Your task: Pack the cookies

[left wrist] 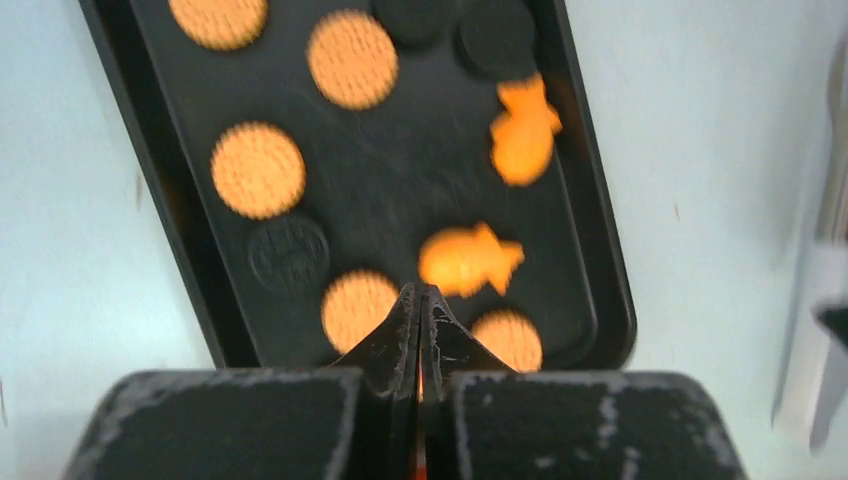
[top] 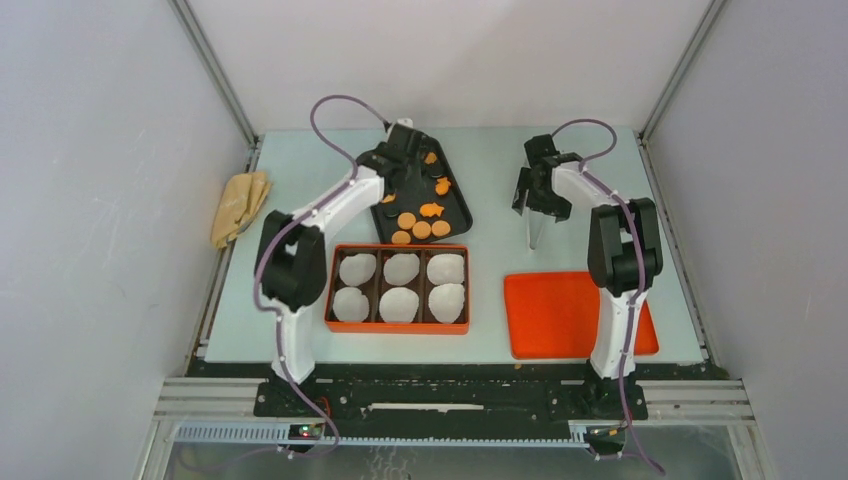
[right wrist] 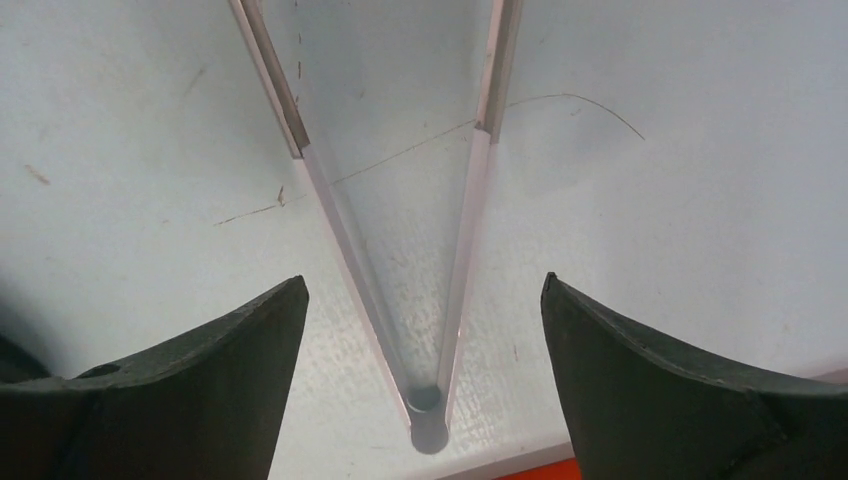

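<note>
We saw the left gripper (left wrist: 420, 300) closed tight above the black tray (left wrist: 600, 270), where the cookies (left wrist: 258, 170) lay loose. Just nearer stood the orange box (top: 397, 248) with 6 white liners (top: 400, 268). The right gripper (right wrist: 422, 290) stood wide apart, straddling clear tongs (right wrist: 428, 415) on the table (right wrist: 700, 150) without touching them.

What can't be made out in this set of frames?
- Top view: the left arm covers part of the black tray, so the cookies cannot be counted.
- Left wrist view: motion-blurred. An orange sliver between the fingers of the shut left gripper is unidentifiable, and the frame's top edge cuts off the tray.
- Right wrist view: the top edge cuts off the tips of the tongs, which lie between the open right gripper.
</note>
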Controlling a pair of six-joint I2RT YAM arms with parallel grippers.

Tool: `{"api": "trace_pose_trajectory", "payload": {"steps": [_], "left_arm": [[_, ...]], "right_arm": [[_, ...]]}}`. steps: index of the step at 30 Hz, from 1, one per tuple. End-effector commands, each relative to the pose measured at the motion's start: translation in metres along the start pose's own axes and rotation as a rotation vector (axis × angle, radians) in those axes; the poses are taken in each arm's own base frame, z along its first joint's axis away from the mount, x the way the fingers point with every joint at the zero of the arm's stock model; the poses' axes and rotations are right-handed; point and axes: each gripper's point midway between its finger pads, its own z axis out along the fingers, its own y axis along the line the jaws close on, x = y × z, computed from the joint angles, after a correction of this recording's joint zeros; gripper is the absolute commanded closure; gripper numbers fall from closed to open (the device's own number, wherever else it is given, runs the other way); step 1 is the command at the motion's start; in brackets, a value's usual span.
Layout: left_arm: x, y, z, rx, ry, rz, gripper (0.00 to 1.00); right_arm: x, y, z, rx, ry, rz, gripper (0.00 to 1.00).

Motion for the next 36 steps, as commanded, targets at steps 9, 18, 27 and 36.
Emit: {"api": "trace_pose_trajectory", "payload": {"steps": [9,18,27,36], "left_arm": [[-0.028,0.009,0.095,-0.051,0.093,-0.096,1.00],[0.040,-0.069,0.097,0.166,0.233,0.013,1.00],[0.103,-0.137,0.086,0.382,0.394,0.041,1.00],[0.129,-0.172,0.072,0.547,0.522,0.003,1.00]], "right_arm": [[-0.021,0.039,-0.078,-0.141,-0.167,-0.059,0.27],[-0.003,0.038,-0.092,-0.191,-0.153,-0.057,0.26],[0.009,0.035,-0.102,-0.214,-0.140,-0.054,0.26],[0.000,0.026,-0.133,-0.259,-0.190,-0.028,0.26]]}}
